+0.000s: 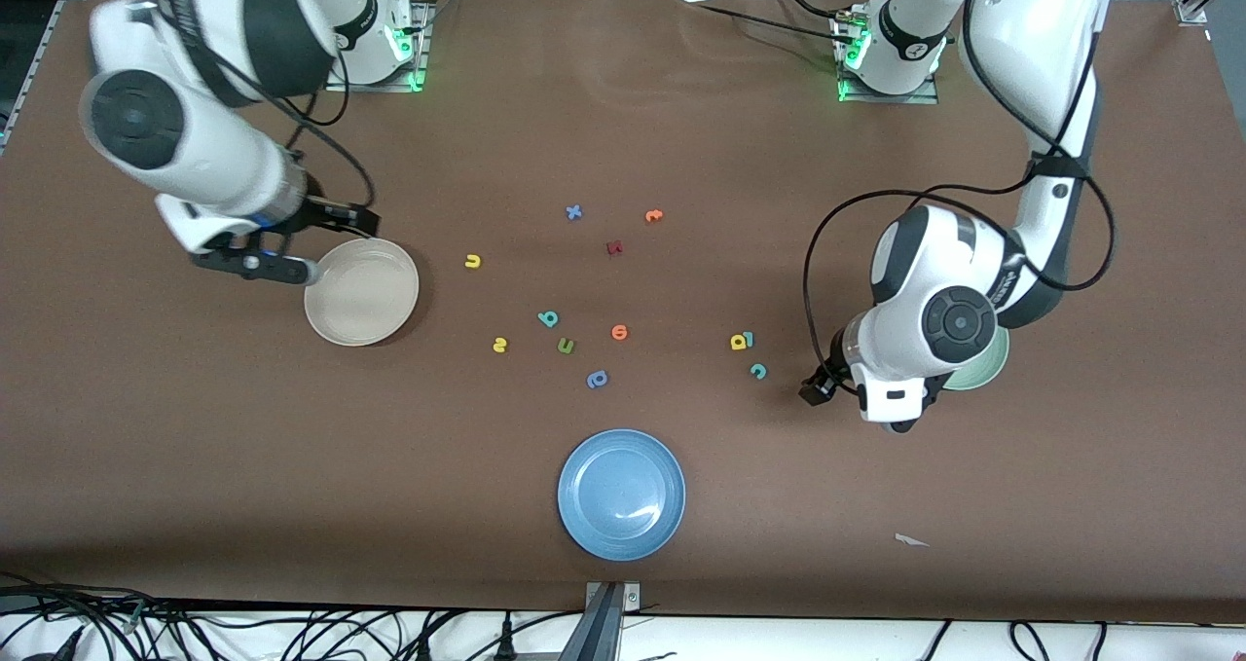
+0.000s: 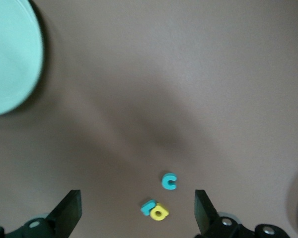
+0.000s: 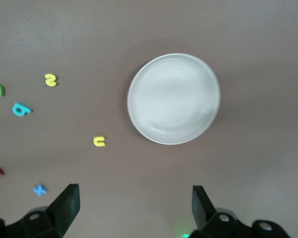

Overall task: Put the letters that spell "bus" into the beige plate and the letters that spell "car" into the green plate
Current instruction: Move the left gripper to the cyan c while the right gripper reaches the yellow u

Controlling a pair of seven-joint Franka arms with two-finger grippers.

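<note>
Both our grippers hang spread wide and empty: the left gripper over bare brown table beside the round pale mint-green plate, the right gripper up by the round cream-beige plate. Neither plate holds a letter yet. Toward the left arm's end lie the tiny teal foam "c", and slightly farther from the front camera the yellow foam "a" with the thin teal "r" touching it. Mid-table sit the yellow "u", the teal "b" and the yellow "s", among a green u-shaped letter, orange letters and a periwinkle one; a blue plate lies nearest the camera. We judge these letters featherlight, soft and squashy, lying flat, so we would pinch each across its outer edges with a low, gentle close. The touching "a" and "r" may lift or shift together.
</note>
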